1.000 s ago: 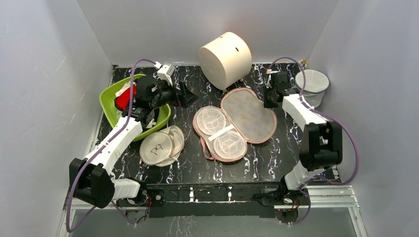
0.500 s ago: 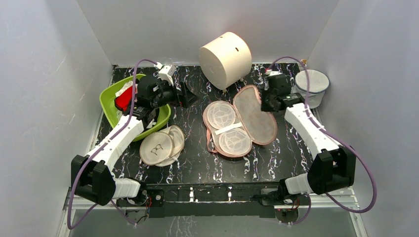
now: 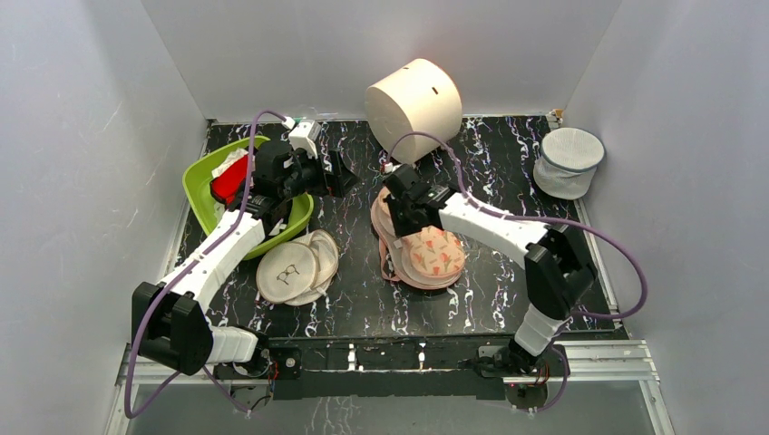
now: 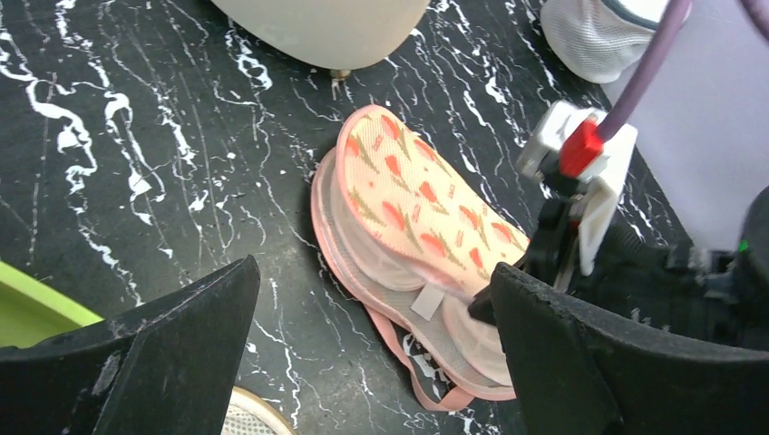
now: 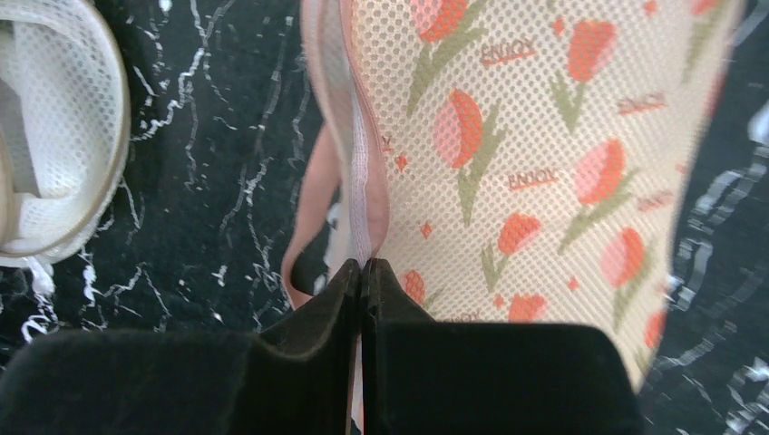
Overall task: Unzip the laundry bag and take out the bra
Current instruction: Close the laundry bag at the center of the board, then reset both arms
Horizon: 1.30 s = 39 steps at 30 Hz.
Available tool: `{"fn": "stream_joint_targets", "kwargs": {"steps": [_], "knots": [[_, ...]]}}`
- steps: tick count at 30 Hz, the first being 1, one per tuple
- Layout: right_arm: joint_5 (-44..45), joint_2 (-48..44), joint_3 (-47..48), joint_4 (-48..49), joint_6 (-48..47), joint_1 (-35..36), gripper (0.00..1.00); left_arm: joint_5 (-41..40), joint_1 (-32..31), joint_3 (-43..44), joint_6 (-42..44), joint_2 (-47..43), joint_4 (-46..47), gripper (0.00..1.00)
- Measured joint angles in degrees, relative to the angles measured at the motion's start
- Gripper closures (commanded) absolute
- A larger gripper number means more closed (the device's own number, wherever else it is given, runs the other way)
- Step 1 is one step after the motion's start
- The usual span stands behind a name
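Pinching the pink zipper rim of the laundry bag [image 5: 544, 136], the right gripper [image 5: 363, 267] has its fingers pressed together on that edge. The flowered top half lies folded over the mesh-lined bottom half, slightly offset, stretching away from the fingertips. The left gripper [image 4: 376, 299] hangs with its fingers wide apart, holding nothing; the bag lies on the black marbled table [image 4: 118, 154] ahead of them. The red bra [image 3: 227, 184] lies in a green bowl [image 3: 195, 174] behind the left fingers, beside that arm's wrist, well apart from the bag.
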Motion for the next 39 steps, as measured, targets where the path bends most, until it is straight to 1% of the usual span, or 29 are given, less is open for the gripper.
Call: {"fn": "stream_joint_targets", "kwargs": {"steps": [6,12,13,17,20,22,24,27,31,32,34,36,37,39], "knots": [[-4.74,3.52,-4.13,8.04,3.52,1.05,0.97,-2.32,0.0,0.0,0.46,0.0,-0.33,0.02],[-8.61,3.74,-11.76,18.56,7.13,0.98,0.88,-2.91,0.0,0.0,0.7,0.0,-0.57,0.02],[-9.44,3.78,-13.0,20.39,7.76,0.96,0.85,-2.95,0.0,0.0,0.7,0.02,-0.57,0.02],[-12.37,3.85,-15.39,24.9,10.12,0.92,0.63,-2.97,0.0,0.0,0.83,0.24,-0.57,0.02],[-15.1,3.52,-15.39,26.93,10.54,0.2,0.39,-2.99,0.0,0.0,1.09,0.37,-0.57,0.02],[-16.72,1.77,-15.52,27.02,10.38,-0.94,0.24,-2.99,0.0,-0.07,1.31,0.37,-0.48,0.02],[-17.79,-2.36,-16.39,27.19,9.84,-2.99,0.17,-2.95,0.0,-0.42,1.46,0.37,-0.35,0.02],[-19.39,-11.13,-18.53,28.61,8.44,-8.09,0.12,-2.89,0.0,-1.46,1.7,0.55,0.42,0.02],[-23.1,-20.68,-21.99,29.4,6.27,-18.62,0.03,-3.26,0.0,-3.32,2.51,1.38,1.64,0.02],[-23.8,-22.84,-23.04,28.65,5.4,-22.25,0.02,-3.63,0.0,-3.74,2.82,1.4,1.66,0.02],[-24.46,-27.19,-24.22,25.27,3.58,-29.0,0.02,-5.38,0.0,-4.04,3.48,1.36,0.94,0.02],[-23.93,-31.36,-23.8,20.83,1.53,-34.07,0.02,-7.85,-0.02,-3.98,3.74,0.7,-0.55,0.02],[-23.19,-33.75,-22.77,17.81,0.31,-35.8,0.02,-9.18,-0.02,-3.65,3.67,-0.07,-2.14,0.02],[-21.68,-37.62,-19.52,12.96,-1.95,-36.96,0.02,-11.23,-0.04,-2.12,3.19,-2.19,-5.81,0.02]]}}
